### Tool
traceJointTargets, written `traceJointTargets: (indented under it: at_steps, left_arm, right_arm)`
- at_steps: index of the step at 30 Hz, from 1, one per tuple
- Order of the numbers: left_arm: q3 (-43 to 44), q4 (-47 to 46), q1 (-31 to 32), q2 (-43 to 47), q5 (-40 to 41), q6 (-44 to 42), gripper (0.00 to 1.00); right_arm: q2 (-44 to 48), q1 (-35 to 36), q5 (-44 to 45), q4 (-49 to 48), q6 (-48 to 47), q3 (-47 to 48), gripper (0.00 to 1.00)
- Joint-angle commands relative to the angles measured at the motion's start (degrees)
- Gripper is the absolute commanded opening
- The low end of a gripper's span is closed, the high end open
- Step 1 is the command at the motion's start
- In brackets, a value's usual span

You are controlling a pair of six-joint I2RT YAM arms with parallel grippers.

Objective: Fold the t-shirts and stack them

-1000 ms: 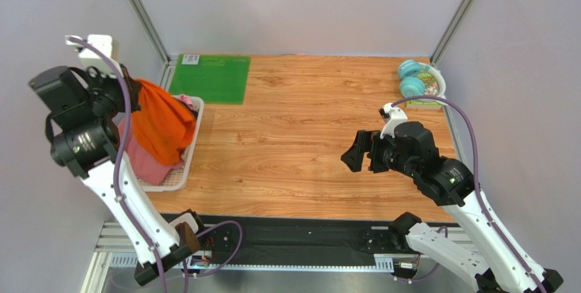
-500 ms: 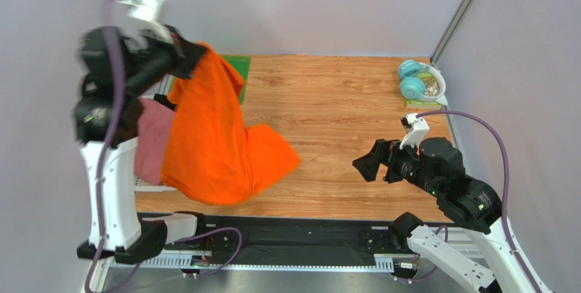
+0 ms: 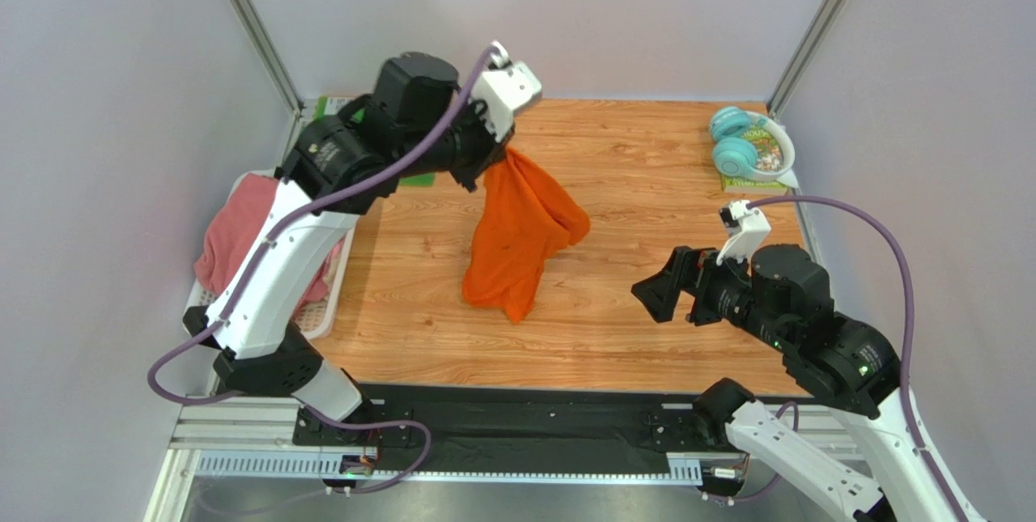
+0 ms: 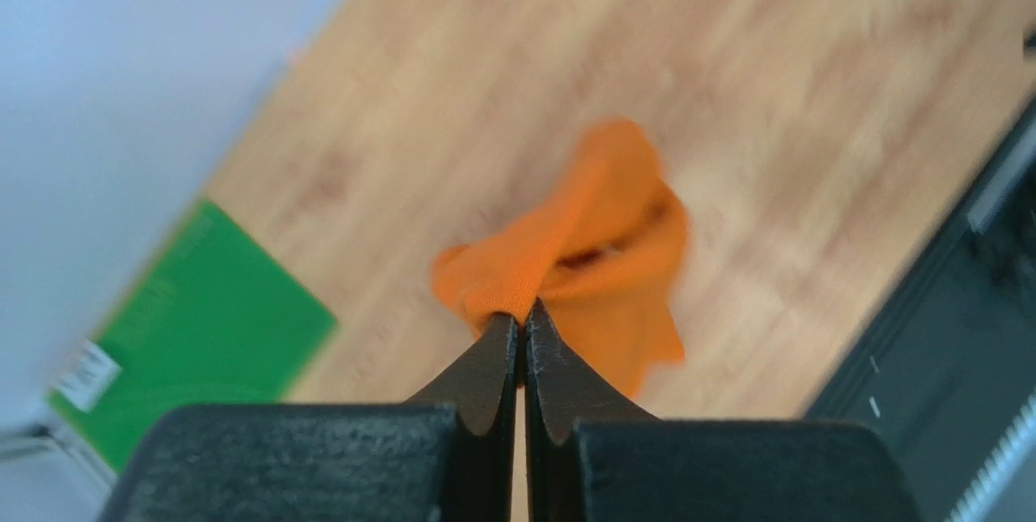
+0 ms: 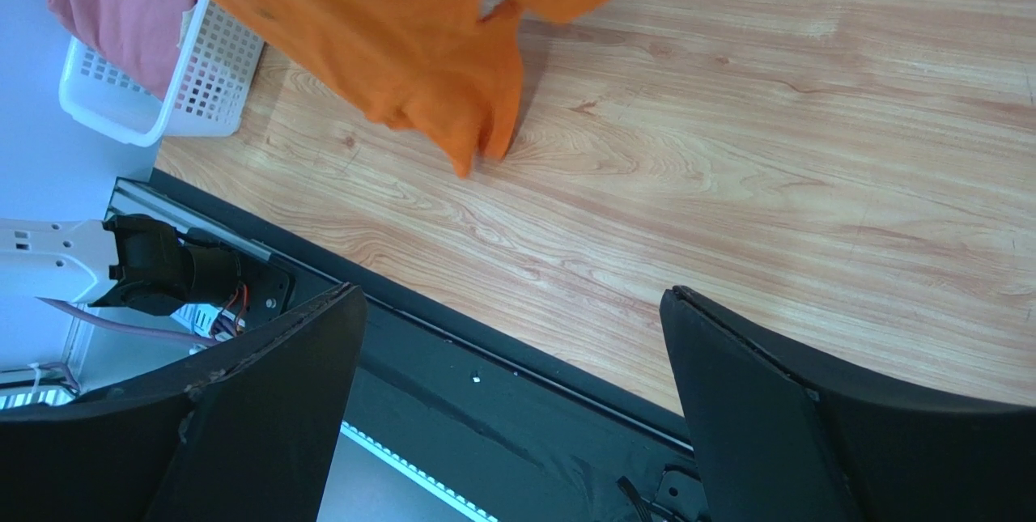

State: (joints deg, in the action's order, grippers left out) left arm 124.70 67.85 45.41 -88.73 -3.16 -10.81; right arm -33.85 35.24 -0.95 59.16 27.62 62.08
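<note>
Where the top view begins at far left, one white basket [image 3: 319, 304] holds one pink t-shirt [image 3: 237, 231], and one green mat [image 4: 195, 358] bears one white label, too blurred to read. Centre: one orange t-shirt [image 3: 521, 237], hanging over the table [image 3: 632, 194] from the left gripper [image 3: 500, 158], pinched tight on its top. Right: one right gripper [image 3: 666, 291], spread wide and empty; upper right, two teal round items [image 3: 733, 140], print illegible.

table [image 3: 632, 304], wooden | green mat [image 4: 195, 340] far-left | white basket [image 5: 207, 85] left edge | teal headphones [image 3: 733, 140] far-right

White arm links [image 3: 274, 291], black motor joints [image 3: 414, 85], thin purple cables [image 3: 815, 199] alongside
</note>
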Motion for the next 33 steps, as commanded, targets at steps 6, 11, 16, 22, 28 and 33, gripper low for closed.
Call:
traceJointTargets:
  at_steps: [6,11,16,22,28,33]
  left_arm:
    - [11.55,-3.96,1.00,-2.51,5.45,-5.27,0.00]
    - [-8.66,1.66,1.09,3.46,-1.67,-8.35,0.13]
    - [-24.05,-0.08,0.74,11.63,0.51,-10.02,0.08]
    - [-23.61,-4.30,-19.63,20.07,-8.53,-4.84,0.15]
    - [-39.00,-7.83,-21.33,29.22,-10.18,-3.79,0.66]
    - [-43.22,-3.27,-20.89,25.10,-20.56,-0.62,0.77]
  right_arm:
    - [0.71,0.35,0.60,0.79,-0.46,3.83,1.00]
    - [1.33,0.35,0.86,0.78,-0.81,4.01,1.00]
    - [1.06,0.35,0.78,0.43,-1.42,3.48,1.00]
    - [0.98,0.35,0.34,-0.70,-1.60,0.59,1.00]
    - [-0.34,0.35,-5.71,-4.30,-0.99,-4.85,1.00]
    - [-6.13,1.75,-13.99,-12.47,2.26,-13.55,1.00]
